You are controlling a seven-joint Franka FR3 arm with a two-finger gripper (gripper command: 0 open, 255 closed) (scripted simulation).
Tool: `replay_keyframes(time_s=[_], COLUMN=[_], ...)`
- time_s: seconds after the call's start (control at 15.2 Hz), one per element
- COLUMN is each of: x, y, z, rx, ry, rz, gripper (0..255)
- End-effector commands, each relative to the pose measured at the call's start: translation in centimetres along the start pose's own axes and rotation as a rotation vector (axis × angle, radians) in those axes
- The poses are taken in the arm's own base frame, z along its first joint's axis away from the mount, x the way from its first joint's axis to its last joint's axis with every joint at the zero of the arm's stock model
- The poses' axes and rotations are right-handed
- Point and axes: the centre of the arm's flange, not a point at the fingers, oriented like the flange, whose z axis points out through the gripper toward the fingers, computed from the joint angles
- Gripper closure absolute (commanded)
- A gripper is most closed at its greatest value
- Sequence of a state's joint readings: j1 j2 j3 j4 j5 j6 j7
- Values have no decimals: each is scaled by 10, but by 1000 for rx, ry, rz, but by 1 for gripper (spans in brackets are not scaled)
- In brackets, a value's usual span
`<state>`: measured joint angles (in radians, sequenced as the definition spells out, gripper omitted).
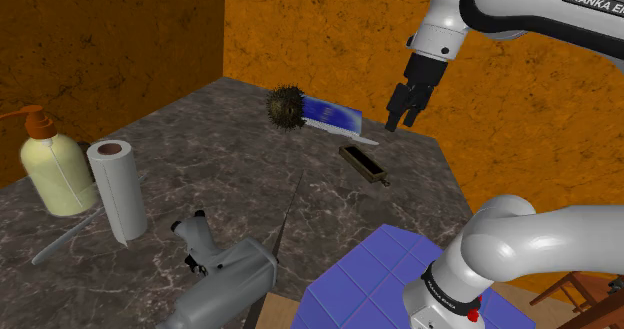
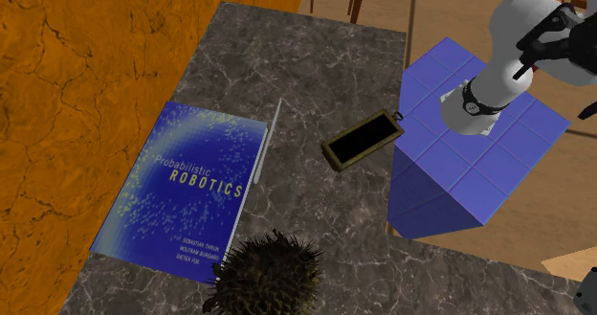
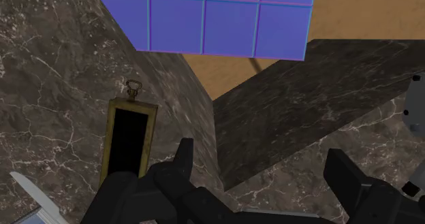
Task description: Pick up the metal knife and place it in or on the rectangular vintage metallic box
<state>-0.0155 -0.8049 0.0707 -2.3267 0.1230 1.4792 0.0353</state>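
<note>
Shoulder view: the end effector (image 1: 404, 113) hangs above the far part of the dark marbled counter (image 1: 230, 167), its two black fingers apart and holding nothing. The knife (image 1: 360, 136) lies flat on the counter below it and toward this view's left, close along the edge of a blue book (image 1: 335, 111). The open rectangular box (image 1: 362, 164) sits on the counter nearer the stand (image 1: 360, 282), just beside the knife's tip but apart from it.

The white arm (image 1: 520, 7) rises from the stand, crosses the top of the picture, and bends down at the wrist so the end effector points at the counter.

In the wrist view the box (image 3: 129, 141) lies just beyond one finger (image 3: 181, 160), and the knife's blade (image 3: 30, 194) shows beside it, outside the fingers' gap.

In the second exterior view the knife (image 2: 269, 139) runs between the book (image 2: 187, 189) and the box (image 2: 364, 139).
</note>
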Motion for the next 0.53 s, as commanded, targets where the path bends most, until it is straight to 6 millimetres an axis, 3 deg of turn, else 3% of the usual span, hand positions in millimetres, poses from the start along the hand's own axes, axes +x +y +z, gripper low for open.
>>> replay_keyframes(time_s=[0.0,0.46], x=[0,20], y=[0,84], z=[0,37], rx=[0,17], ry=[0,39], rz=[0,-112], gripper=[0,0])
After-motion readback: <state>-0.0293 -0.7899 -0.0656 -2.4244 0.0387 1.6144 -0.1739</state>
